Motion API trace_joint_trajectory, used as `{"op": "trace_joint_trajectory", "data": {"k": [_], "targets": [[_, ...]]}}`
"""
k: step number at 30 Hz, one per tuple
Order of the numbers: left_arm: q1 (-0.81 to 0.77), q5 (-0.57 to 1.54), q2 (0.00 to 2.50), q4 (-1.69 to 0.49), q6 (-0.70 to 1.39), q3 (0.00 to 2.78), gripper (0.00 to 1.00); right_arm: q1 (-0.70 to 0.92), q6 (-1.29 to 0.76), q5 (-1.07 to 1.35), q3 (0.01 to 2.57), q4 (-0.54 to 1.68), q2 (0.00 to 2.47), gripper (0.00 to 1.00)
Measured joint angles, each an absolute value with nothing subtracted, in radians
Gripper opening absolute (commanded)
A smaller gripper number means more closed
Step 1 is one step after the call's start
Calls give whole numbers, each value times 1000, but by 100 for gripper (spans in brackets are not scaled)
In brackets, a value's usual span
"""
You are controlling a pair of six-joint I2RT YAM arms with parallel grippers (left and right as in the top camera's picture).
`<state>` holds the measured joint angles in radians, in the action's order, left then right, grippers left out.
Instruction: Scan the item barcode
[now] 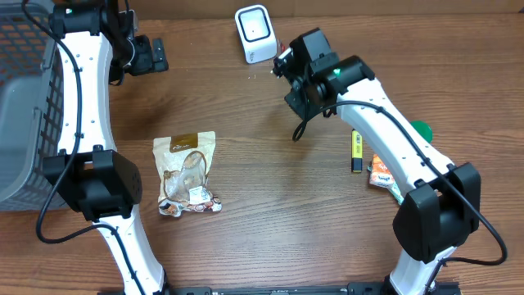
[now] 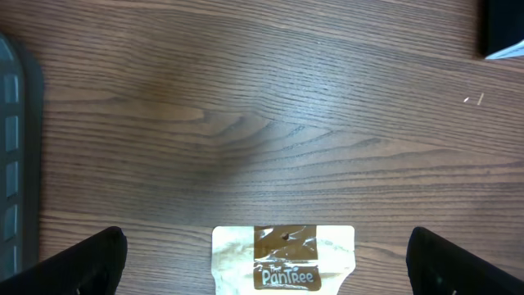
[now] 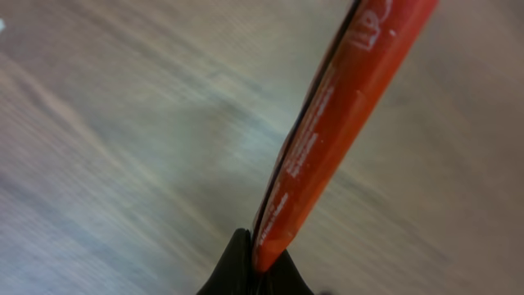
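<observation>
My right gripper (image 1: 285, 65) is shut on a thin orange packet (image 3: 327, 123), seen edge-on in the right wrist view and rising from between the fingertips (image 3: 237, 270). It hangs just right of the white barcode scanner (image 1: 254, 33) at the back of the table. My left gripper (image 1: 155, 56) stands open at the back left with nothing between its fingers (image 2: 82, 266). Below it lies a clear snack bag (image 2: 284, 258) with a brown PanTree label, also in the overhead view as the snack bag (image 1: 187, 174).
A grey mesh basket (image 1: 29, 106) stands at the left edge. A yellow marker (image 1: 357, 152), another orange packet (image 1: 381, 172) and a green object (image 1: 420, 129) lie on the right, partly under the right arm.
</observation>
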<state>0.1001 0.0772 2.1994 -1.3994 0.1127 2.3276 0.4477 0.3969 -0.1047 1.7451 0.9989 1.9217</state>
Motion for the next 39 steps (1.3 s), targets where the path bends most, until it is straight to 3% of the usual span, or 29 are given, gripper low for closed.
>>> {"op": "trace_joint_trajectory", "data": {"k": [9,19,39], "targets": [[100,73,2199,-1399,112,2328,99,448,477,-290,2022,1050,1922,3],[100,73,2199,-1400,112,2328,100,474,643,-475,2037,805,1961,3],[100,70,2199,-1401,112,2328,100,475,969,-600,2038,323,2386,3]]}}
